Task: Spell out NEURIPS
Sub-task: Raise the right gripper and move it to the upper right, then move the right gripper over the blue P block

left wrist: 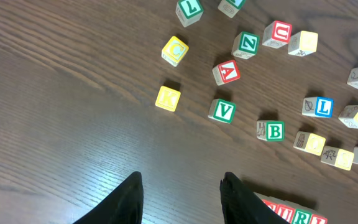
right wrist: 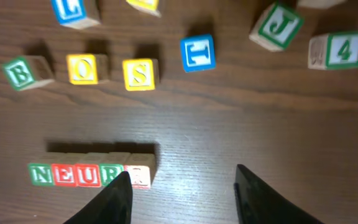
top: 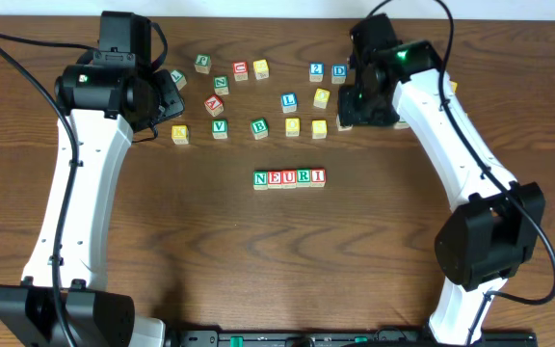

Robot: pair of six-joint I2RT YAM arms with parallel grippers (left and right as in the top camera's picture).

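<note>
Table [top: 210, 241]: dark wood-grain, slight sheen.
Cubes: small wooden blocks, pale sides, square faces w/ coloured borders + letters.
Row [top: 289, 178]: five cubes reading N-E-U-R-I, faces touching, straight line at table centre, well apart from the loose scatter on the far side.
S cube [right wrist: 140, 73]: yellow face, in far scatter, just right of yellow O [right wrist: 82, 68], blue T [right wrist: 197, 53] beyond it to the right.
Others loose: green B [right wrist: 20, 73], J [right wrist: 277, 26], 4 [right wrist: 340, 50]; far left yellow K [left wrist: 168, 98], green V [left wrist: 222, 111].
L claw [left wrist: 182, 180]: black fingers partly spread, nothing betw. them, over bare table.
R claw [right wrist: 182, 174]: fingers spread, empty; its left finger hides part of row's right end.
R arm [top: 432, 106] covers some far-right cubes from overhead.
</note>
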